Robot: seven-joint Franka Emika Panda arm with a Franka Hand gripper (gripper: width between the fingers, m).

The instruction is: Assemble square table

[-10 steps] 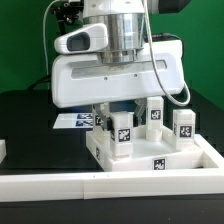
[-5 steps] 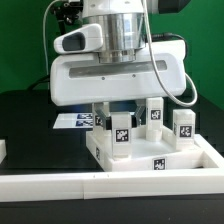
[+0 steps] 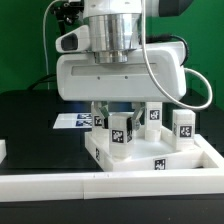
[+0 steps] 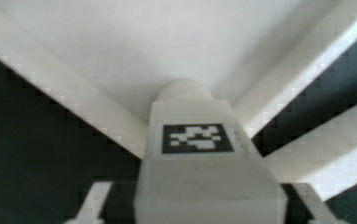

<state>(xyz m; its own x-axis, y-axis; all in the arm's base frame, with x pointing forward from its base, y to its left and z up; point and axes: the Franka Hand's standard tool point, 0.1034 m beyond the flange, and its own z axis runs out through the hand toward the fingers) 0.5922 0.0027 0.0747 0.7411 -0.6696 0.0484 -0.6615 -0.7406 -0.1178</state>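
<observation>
The hand (image 3: pixel 112 108) hangs directly above one upright leg (image 3: pixel 121 131), whose long axis runs vertically; the fingers grip it. Four legs show, standing on one square tabletop (image 3: pixel 140 158) resting on the bench (image 3: pixel 25 120) inside white border bars (image 3: pixel 60 184).

The square table (image 3: pixel 150 160) and its legs (image 3: pixel 121 131) look like smooth matt white plastic, with flat black-and-white printed tags. The counter (image 3: pixel 25 115) is matt black. The hand (image 3: pixel 115 120) has a glossy white casing.
</observation>
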